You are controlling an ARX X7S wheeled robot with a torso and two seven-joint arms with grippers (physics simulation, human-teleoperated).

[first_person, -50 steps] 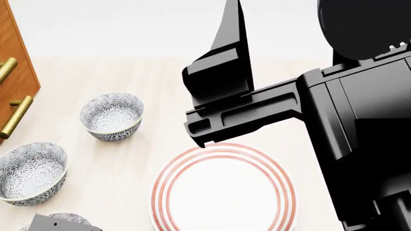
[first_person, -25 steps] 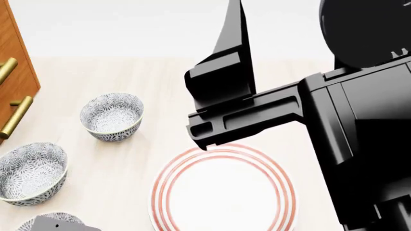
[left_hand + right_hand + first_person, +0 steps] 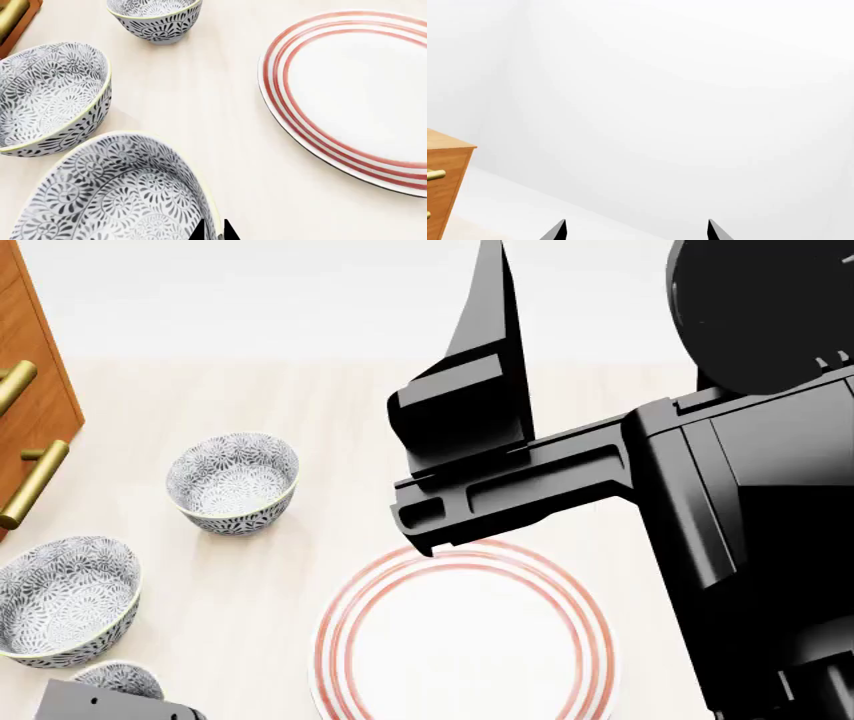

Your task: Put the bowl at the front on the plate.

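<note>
The front bowl [image 3: 113, 195], white with a dense grey-blue floral pattern, fills the near part of the left wrist view. My left gripper [image 3: 215, 231] has its two dark tips close together, one on each side of the bowl's rim. In the head view only a sliver of this bowl [image 3: 123, 678] shows above the left gripper's body, at the bottom left corner. The plate [image 3: 360, 85], white with red rings, lies empty to the bowl's right [image 3: 467, 640]. My right gripper [image 3: 635, 230] is open and held high, facing a bare wall.
Two more patterned bowls stand behind the front one, a middle bowl [image 3: 67, 598] and a far bowl [image 3: 234, 480]. A wooden cabinet [image 3: 27, 390] with brass handles borders the table's left side. My black right arm [image 3: 694, 490] hangs over the plate's far and right side.
The left gripper's body has shifted in the head view and now covers more of the front bowl. The right arm has drifted slightly down and to the right. Plate and other bowls unmoved.
</note>
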